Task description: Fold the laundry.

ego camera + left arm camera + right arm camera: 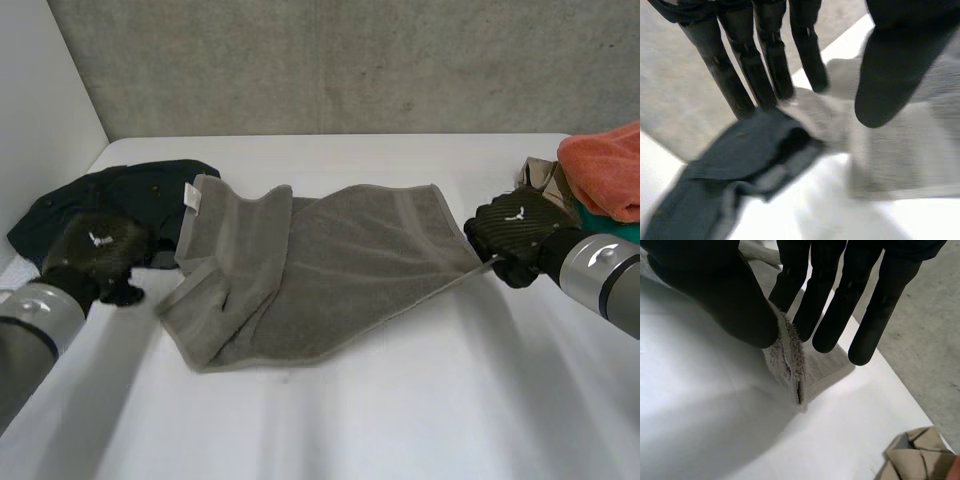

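Right, starting at the far left of the head view: a dark garment [110, 200] lies bunched near the bench [400, 420] edge. The left robot hand [95, 252] sits over its near side, low in the frame. On that arm's wrist camera the fingers [740, 70] run straight and the thumb [895, 75] stands well apart. So it's released, nothing gripped. Just past the fingertips, the dark garment's edge meets the grey towel [900, 150].

Moving to centre frame, the grey towel is spread across the middle of the bench. Its left part is rumpled and doubled over. A small white label [193, 196] shows at its upper left corner, which touches the dark garment. Its right side is drawn out to a point, and that point leads straight into the right robot hand [515, 235] at mid right.

The right wrist camera confirms it. The towel corner is pinched between the thumb [725, 295] and the nearest of the fingers [790, 275], the rest held straight alongside.

At the upper right, behind that hand, a tan cloth [545, 180] and an orange cloth [605, 165] sit piled at the frame edge.
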Controlling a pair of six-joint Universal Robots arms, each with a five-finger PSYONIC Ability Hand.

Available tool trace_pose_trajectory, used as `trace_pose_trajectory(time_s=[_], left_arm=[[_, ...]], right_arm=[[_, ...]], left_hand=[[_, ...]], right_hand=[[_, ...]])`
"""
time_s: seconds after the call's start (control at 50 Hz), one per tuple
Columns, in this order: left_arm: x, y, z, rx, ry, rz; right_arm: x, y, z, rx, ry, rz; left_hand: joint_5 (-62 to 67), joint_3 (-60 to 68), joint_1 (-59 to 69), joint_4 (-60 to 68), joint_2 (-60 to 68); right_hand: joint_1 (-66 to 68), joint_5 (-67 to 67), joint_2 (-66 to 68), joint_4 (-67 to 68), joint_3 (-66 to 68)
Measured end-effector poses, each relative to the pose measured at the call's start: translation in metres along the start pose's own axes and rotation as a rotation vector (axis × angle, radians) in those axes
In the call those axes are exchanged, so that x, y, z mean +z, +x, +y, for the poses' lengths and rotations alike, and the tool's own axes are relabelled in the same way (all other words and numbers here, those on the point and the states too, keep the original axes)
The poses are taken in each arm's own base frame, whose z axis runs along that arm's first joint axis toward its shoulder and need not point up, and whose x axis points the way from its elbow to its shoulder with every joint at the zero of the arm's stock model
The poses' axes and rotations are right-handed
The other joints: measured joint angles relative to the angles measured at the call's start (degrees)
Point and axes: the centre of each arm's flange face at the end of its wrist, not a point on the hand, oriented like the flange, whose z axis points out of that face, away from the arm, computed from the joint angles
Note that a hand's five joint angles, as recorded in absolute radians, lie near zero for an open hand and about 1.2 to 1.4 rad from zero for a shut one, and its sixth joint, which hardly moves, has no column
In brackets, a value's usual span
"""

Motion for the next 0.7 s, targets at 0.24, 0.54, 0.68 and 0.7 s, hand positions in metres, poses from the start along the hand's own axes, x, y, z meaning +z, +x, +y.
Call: trace_pose_trajectory(time_s=[0.24,0.54,0.68,0.7], left_arm=[[-0.005,0.036,0.051,-0.018,-0.139,0.294],[0.022,0.048,0.062,0.049,-0.065,0.269],[0.032,0.051,0.063,0.057,-0.052,0.251],[0.033,0.052,0.064,0.058,-0.054,0.249]], right_arm=[[0.025,-0.007,0.026,0.078,-0.046,0.015],[0.027,-0.014,0.039,0.085,-0.056,0.01],[0.027,-0.016,0.041,0.086,-0.059,0.004],[0.027,-0.016,0.041,0.086,-0.06,0.005]], left_hand=[[-26.6,-27.6,-24.3,-27.0,-27.1],[-15.2,-15.8,-13.1,-15.3,-15.7],[-12.2,-12.9,-10.2,-12.2,-12.5],[-7.6,-7.6,-4.5,-7.5,-7.4]], right_hand=[[0.0,0.0,0.0,0.0,0.0],[0.0,0.0,0.0,0.0,0.0],[0.0,0.0,0.0,0.0,0.0],[0.0,0.0,0.0,0.0,0.0]])
